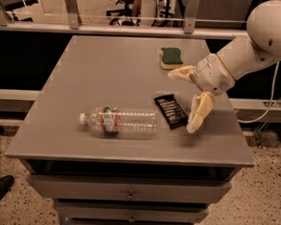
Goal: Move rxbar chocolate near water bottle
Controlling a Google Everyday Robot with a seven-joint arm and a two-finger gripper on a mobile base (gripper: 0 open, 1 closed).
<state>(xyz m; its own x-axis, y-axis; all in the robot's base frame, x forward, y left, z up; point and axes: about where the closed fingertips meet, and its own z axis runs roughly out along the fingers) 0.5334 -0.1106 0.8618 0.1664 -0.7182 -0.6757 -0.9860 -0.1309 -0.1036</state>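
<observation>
A small, flat, black-wrapped rxbar chocolate with pale lettering lies face-up and slightly angled on a grey desk. Its left edge is just beside the base of a clear ribbed plastic water bottle, which rests on its side with the white cap pointing left. The bar looks light and thin, and its wrapper is likely slick and a little crinkly, yet stiff enough to slide as one piece. A pinch across the short width, near the middle, appears the surest hold, since lying flat it offers little edge to get under. The robot's cream-coloured two-finger gripper hangs just right of the bar, jaws spread wide and holding nothing. One finger reaches out above the bar's far end; the other points down at the desk by the bar's right edge, and whether it touches cannot be told. A green-and-yellow sponge sits well apart at the far right of the desk. Judged by how things lie, the bar already sits near the bottle.
</observation>
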